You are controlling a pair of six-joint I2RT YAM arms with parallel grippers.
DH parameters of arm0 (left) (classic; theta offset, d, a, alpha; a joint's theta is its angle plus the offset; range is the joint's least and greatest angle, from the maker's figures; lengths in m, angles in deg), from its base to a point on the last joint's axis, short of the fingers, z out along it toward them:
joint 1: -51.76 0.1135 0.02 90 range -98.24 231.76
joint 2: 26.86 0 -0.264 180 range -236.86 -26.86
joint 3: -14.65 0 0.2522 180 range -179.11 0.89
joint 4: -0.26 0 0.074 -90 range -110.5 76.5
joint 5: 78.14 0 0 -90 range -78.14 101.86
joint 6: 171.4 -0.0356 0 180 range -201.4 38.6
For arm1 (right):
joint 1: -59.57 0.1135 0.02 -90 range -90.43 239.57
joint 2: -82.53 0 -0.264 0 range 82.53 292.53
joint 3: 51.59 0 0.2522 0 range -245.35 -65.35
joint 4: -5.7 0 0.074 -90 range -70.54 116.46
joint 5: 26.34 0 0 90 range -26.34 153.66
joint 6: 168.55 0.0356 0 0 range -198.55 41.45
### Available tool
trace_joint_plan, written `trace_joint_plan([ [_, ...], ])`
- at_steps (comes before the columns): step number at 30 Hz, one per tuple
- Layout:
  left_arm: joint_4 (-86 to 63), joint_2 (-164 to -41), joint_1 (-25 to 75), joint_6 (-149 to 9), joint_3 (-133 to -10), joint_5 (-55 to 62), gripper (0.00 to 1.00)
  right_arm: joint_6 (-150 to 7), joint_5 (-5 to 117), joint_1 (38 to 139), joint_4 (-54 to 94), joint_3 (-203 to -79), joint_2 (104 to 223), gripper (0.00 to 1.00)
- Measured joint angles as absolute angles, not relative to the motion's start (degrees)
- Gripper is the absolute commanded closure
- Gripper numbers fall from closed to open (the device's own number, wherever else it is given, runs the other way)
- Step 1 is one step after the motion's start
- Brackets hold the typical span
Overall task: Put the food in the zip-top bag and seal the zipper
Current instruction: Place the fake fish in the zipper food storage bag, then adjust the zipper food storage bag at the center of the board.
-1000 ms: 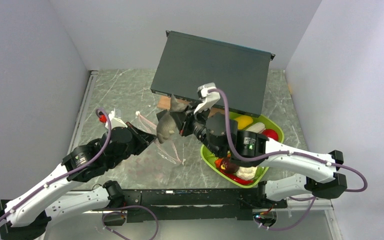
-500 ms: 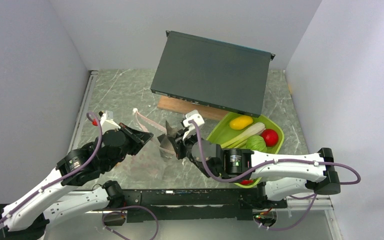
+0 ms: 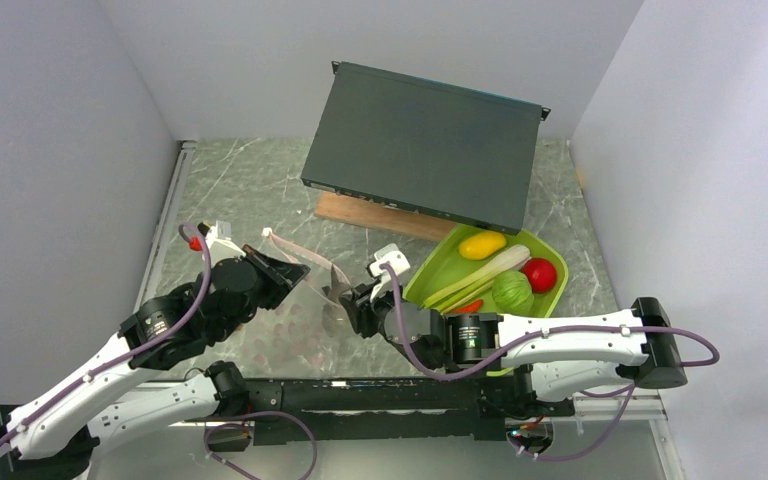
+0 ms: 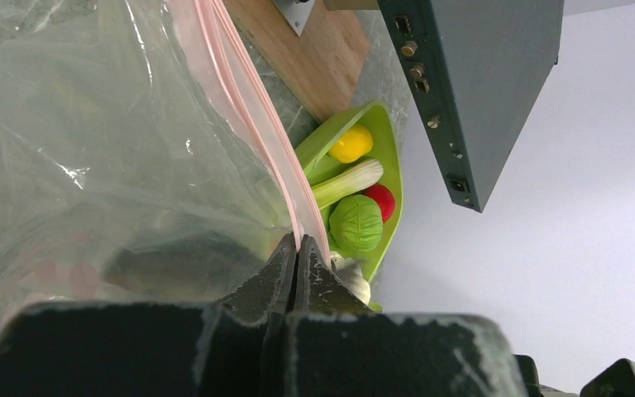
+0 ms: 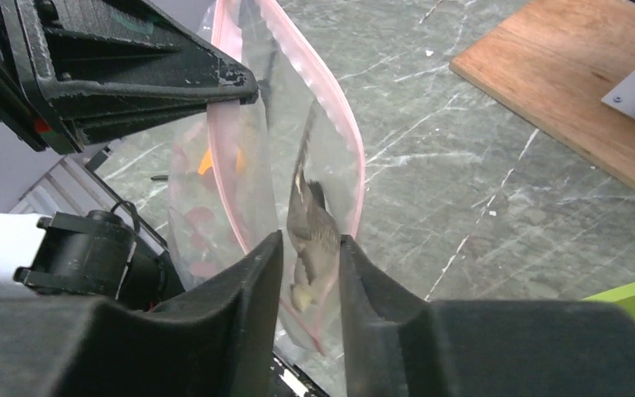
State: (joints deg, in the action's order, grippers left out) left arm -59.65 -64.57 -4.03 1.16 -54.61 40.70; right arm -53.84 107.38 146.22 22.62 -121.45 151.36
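My left gripper is shut on the pink zipper of the clear zip-top bag and holds its mouth up. My right gripper stands at that mouth with its jaws apart. The grey fish hangs between them inside the bag, with a gap on its left side. Through the plastic, the fish shows as a dark shape. More food lies in the lime-green tray: yellow fruit, green stalks, red tomato, green cabbage.
A dark grey box rests tilted on a wooden board behind the bag and tray. Grey walls close in the marble table on the left, back and right. The tray lies just behind my right arm.
My right arm came down from beside the grey box to the bag's mouth with the fish, then its jaws parted. The left gripper kept its hold on the zipper.
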Motion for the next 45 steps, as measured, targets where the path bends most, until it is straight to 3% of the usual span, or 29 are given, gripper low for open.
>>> trace_joint_plan([
  [3,-59.5,-64.6,-4.0,-0.3,-54.6,40.7,1.00,-52.1,107.0,146.2,22.6,-120.3,150.3,0.52],
  [14,-58.3,-67.1,-4.0,-7.9,-54.7,39.9,1.00,-49.4,106.0,145.0,26.7,-120.3,148.6,0.44],
  [18,-58.3,-69.3,-4.0,-11.9,-55.8,38.6,1.00,-49.3,97.0,137.5,30.7,-122.0,146.9,0.40],
  [22,-57.7,-71.0,-4.0,-16.0,-56.7,36.9,1.00,-49.7,87.4,128.1,35.2,-126.7,147.8,0.26],
  [28,-57.4,-71.9,-4.0,-20.8,-57.9,34.0,1.00,-54.1,74.6,125.3,39.6,-135.4,154.8,0.25],
  [34,-57.4,-71.9,-4.0,-23.8,-58.2,31.7,1.00,-59.4,64.9,120.7,39.4,-136.1,161.2,0.25],
  [41,-57.5,-70.8,-3.9,-25.6,-58.2,29.4,1.00,-64.8,54.3,116.1,37.8,-139.7,166.3,0.39],
  [45,-57.5,-70.1,-3.9,-26.4,-58.2,28.5,1.00,-67.3,47.3,115.1,35.2,-141.9,169.5,0.39],
])
